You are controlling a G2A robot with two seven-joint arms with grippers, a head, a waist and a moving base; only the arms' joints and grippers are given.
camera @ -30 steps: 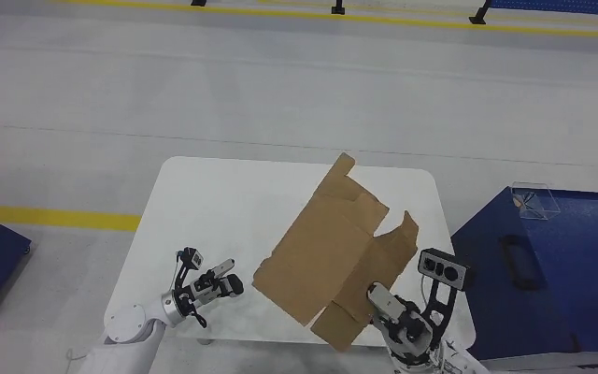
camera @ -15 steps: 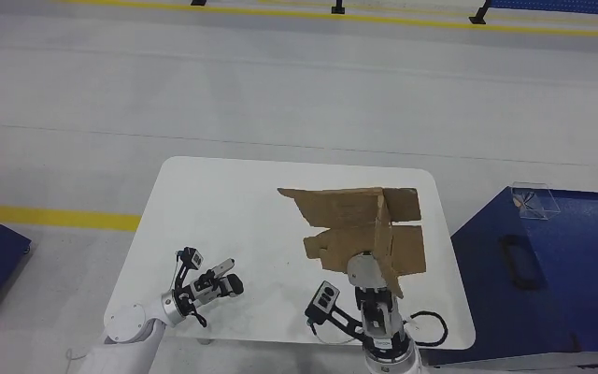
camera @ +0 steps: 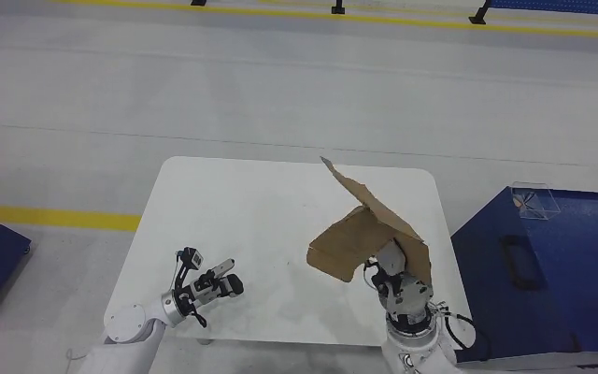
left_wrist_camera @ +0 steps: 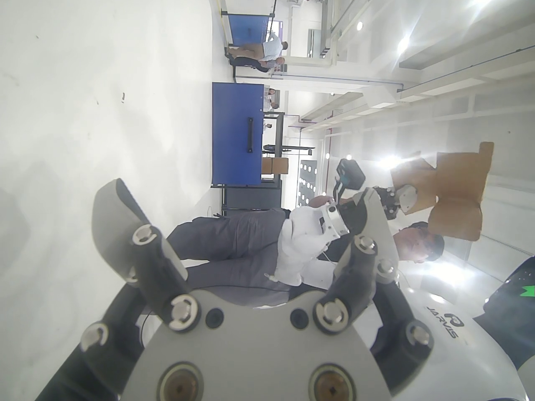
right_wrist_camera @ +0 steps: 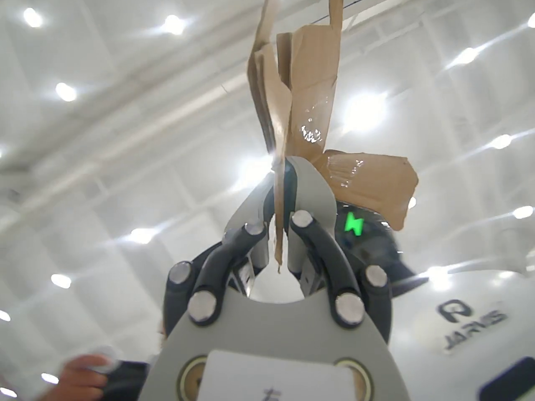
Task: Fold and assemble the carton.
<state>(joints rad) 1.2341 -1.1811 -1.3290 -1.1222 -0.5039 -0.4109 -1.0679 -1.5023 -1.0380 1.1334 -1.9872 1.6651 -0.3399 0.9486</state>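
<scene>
The left hand (camera: 229, 277) sits low over the near left part of the bench (camera: 234, 196). Its fingers (left_wrist_camera: 121, 206) are spread wide and hold nothing. The carton (camera: 369, 229) is well apart from this hand, off towards the other arm.

The right hand (right_wrist_camera: 281, 177) is clenched on the carton (right_wrist_camera: 309, 97), pinching one thin board edge between its pads. The carton is lifted off the bench and rises from this hand. Its long axis runs from the grip outward to a pointed flap tip, which in the top view slants away from the right hand (camera: 388, 266). The panels are partly folded and splay apart, with one flap bent out to the side of the grip.

Handling judgement:
- The board is probably light, stiff across each panel and loose at the creases, so a single edge grip lets it swing.
- The glossy taped patches may slip.
- Take hold on bare board close to a crease, with the free hand steadying an opposite panel.
</scene>
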